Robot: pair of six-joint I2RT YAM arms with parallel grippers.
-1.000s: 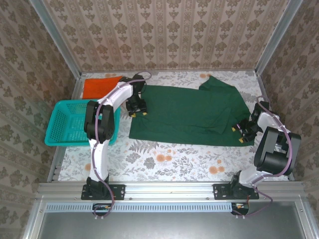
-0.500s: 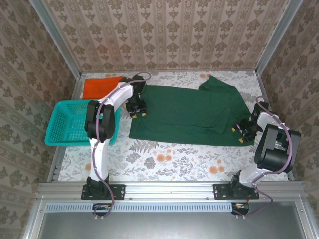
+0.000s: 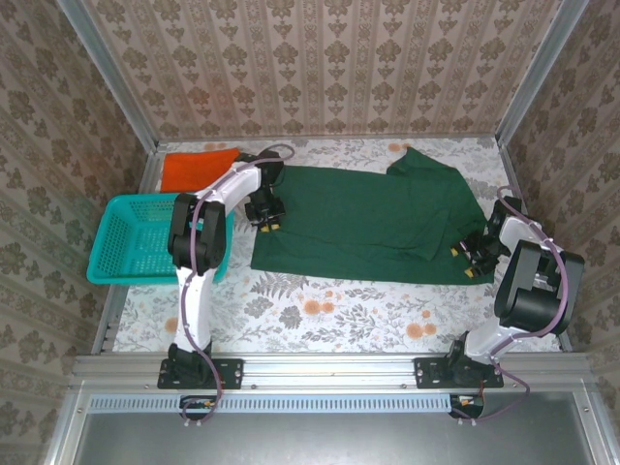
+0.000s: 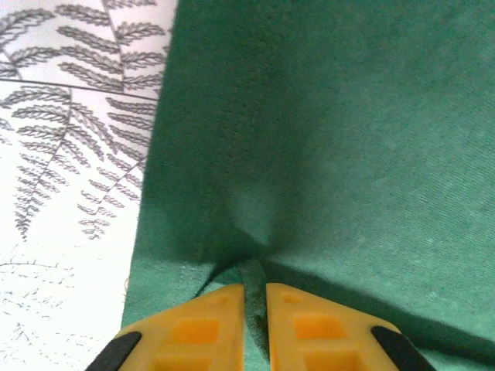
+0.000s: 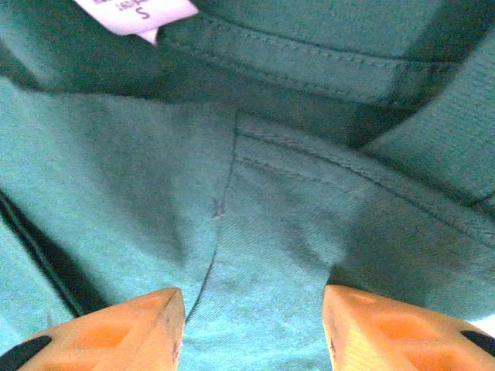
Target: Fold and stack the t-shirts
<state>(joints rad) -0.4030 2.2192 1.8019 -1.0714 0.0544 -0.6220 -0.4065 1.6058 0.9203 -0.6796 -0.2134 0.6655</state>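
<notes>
Hidden: the left arm is covering a corner of the orange shirt (image 3: 194,167), which is lying behind the basket (image 3: 136,198); the collar tag (image 5: 139,14) is running off-frame.
Green shirt (image 3: 368,218): lying flat on the surface (image 3: 320,310) right of the basket, long axis running left-right, hem facing the basket.
Left end effector (image 4: 255,290): pinching a hem fold.
Right end effector (image 5: 251,294): spreading over the collar seam.
</notes>
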